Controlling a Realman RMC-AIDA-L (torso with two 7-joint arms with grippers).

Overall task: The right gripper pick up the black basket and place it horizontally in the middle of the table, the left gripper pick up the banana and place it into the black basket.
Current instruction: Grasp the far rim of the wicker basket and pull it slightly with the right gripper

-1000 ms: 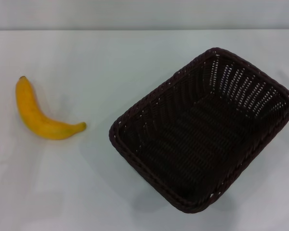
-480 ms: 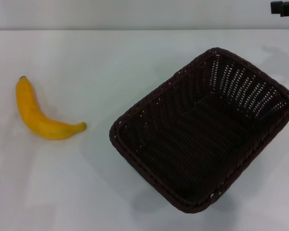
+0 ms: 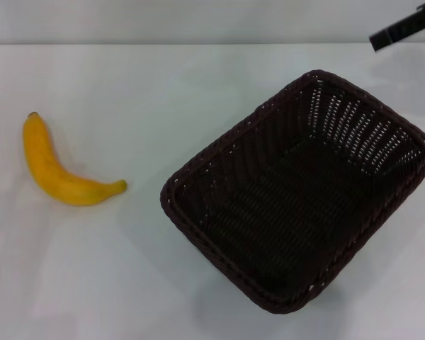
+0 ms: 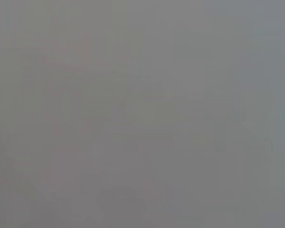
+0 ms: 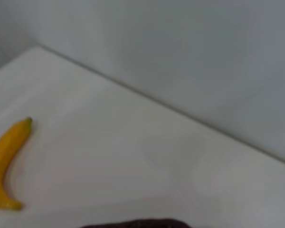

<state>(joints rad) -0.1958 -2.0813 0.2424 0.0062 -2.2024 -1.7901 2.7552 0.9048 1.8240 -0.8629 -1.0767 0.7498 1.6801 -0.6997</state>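
The black basket point(image 3: 301, 191) sits on the white table point(image 3: 127, 269) at the right, turned at a slant, and it holds nothing. Its rim just shows in the right wrist view point(image 5: 137, 223). The banana point(image 3: 57, 170) lies on the table at the far left, well apart from the basket; it also shows in the right wrist view point(image 5: 4, 164). A black part of my right gripper point(image 3: 405, 27) enters at the top right corner, above and beyond the basket's far corner. My left gripper is out of view; the left wrist view shows only a blank grey field.
The table's far edge point(image 3: 198, 44) meets a pale wall. Bare tabletop lies between the banana and the basket.
My right gripper has come further into the top right corner, moving left and down towards the basket. The basket and the banana have not moved.
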